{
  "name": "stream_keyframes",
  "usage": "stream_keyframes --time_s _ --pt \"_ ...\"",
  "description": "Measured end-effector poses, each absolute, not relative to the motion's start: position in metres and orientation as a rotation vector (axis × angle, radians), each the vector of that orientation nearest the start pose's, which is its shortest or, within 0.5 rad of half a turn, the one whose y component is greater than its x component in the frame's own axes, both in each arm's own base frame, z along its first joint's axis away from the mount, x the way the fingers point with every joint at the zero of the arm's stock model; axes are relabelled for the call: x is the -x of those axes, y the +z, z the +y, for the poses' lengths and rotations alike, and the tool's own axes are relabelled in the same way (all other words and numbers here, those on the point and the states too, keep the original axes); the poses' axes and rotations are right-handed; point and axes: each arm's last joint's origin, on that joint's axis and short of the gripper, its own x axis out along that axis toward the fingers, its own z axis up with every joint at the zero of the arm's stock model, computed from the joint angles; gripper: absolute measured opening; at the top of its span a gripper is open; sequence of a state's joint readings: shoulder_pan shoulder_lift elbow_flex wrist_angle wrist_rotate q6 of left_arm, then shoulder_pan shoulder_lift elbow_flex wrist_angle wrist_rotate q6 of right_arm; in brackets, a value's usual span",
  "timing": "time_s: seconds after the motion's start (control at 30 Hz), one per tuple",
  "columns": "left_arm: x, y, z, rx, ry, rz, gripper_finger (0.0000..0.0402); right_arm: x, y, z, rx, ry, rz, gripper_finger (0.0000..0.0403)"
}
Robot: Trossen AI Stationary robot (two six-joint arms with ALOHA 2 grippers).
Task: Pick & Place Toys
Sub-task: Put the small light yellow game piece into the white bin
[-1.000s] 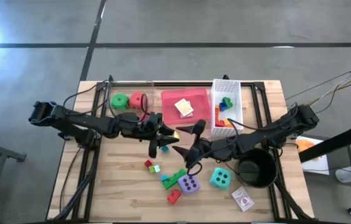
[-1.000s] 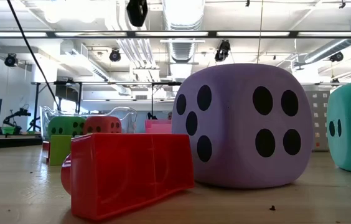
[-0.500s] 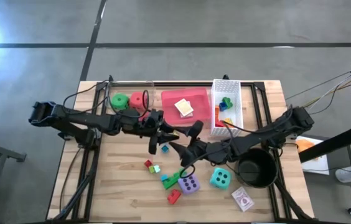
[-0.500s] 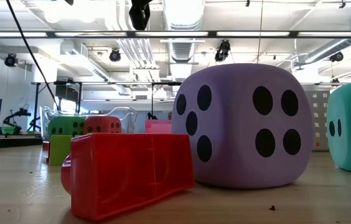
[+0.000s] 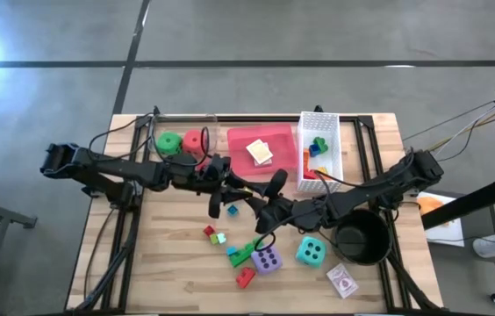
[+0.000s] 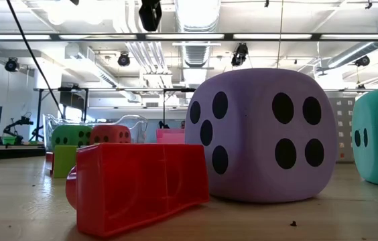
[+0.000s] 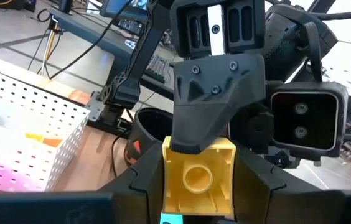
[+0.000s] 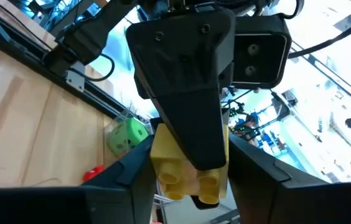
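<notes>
Meeting above the middle of the wooden plank tabletop (image 5: 168, 263), the two dark pincers had one yellow brick (image 7: 198, 176) between them. The left pincer (image 5: 237, 190) was clamped on its sides, and the right pincer (image 5: 254, 207) was closing its fingers on the same brick, facing the other. The brick was hard, glossy plastic, square, with a round hollow stud on one face.

On the tabletop below lay small plastic bricks: a green one (image 5: 246, 254), a red one (image 5: 245, 277) and a few tiny ones. Beside them sat the soft purple die (image 5: 267, 260) with black dots and rounded corners, and the teal die (image 5: 310, 252). The green die (image 5: 169, 143) and red die (image 5: 195, 141) stood at the far edge. A white perforated basket (image 5: 330, 151) held more bricks.
</notes>
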State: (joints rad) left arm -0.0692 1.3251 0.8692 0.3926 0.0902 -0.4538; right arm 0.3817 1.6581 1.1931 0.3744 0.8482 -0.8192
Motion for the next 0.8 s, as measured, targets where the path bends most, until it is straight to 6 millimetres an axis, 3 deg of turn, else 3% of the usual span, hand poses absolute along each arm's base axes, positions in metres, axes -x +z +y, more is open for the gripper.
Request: stream_keyframes --time_s 0.13,0.33,0.43,0.57,0.7,0.8 --pt "-0.2976 0.3 -0.0234 0.456 -0.147 0.096 0.0133 -0.3565 0.3034 0.1205 0.878 -0.407 0.265 0.0152" --pt "-0.2976 0.2995 -0.0236 0.439 -0.155 0.1 0.0133 -0.3561 0.3027 0.1217 0.876 -0.397 0.261 0.0178" --pt "-0.2976 0.2996 -0.0236 0.443 -0.154 0.1 0.0134 -0.3558 0.3025 0.1226 0.882 -0.394 0.262 0.0166" --pt "-0.2976 0.2991 -0.0233 0.441 -0.151 0.104 0.0203 -0.3559 0.3014 0.1236 0.884 -0.383 0.262 0.0131" --pt "-0.2978 0.2988 -0.0233 0.441 -0.148 0.105 0.0282 -0.3555 0.3016 0.1248 0.883 -0.381 0.258 0.0131" --pt "-0.2977 0.2978 -0.0232 0.441 -0.145 0.115 0.032 -0.3555 0.3016 0.1248 0.884 -0.381 0.259 0.0131"
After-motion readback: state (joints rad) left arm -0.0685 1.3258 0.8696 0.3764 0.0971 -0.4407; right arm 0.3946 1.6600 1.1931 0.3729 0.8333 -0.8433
